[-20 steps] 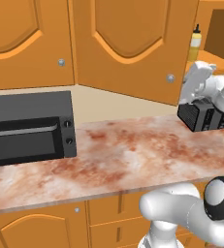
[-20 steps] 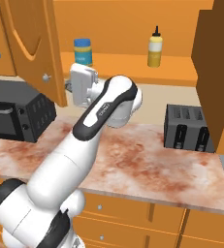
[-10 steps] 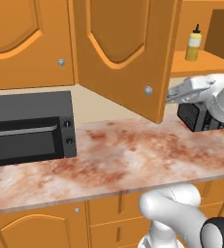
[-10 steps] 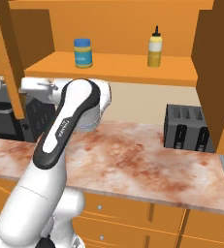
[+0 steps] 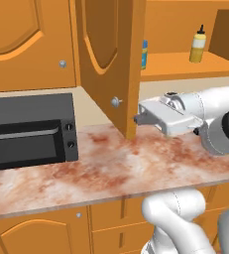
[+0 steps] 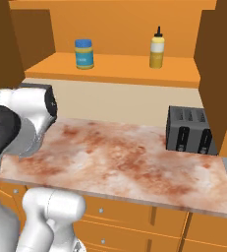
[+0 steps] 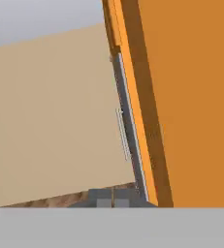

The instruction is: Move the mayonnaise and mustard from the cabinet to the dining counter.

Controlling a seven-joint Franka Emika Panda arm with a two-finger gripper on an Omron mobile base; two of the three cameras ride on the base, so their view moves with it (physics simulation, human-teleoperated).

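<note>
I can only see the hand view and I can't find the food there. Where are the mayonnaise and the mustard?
Observer: The mayonnaise and the mustard stand upright and apart on the cabinet shelf.
Operator: Is my pincer near them?
Observer: No. The pincer is lower and shut, with its tips at the edge of the open door, near the door's bottom.
Operator: What's under the shelf?
Observer: A black toaster sits on the marbled counter, below the mustard and a bit to its right in the right base view.
</note>
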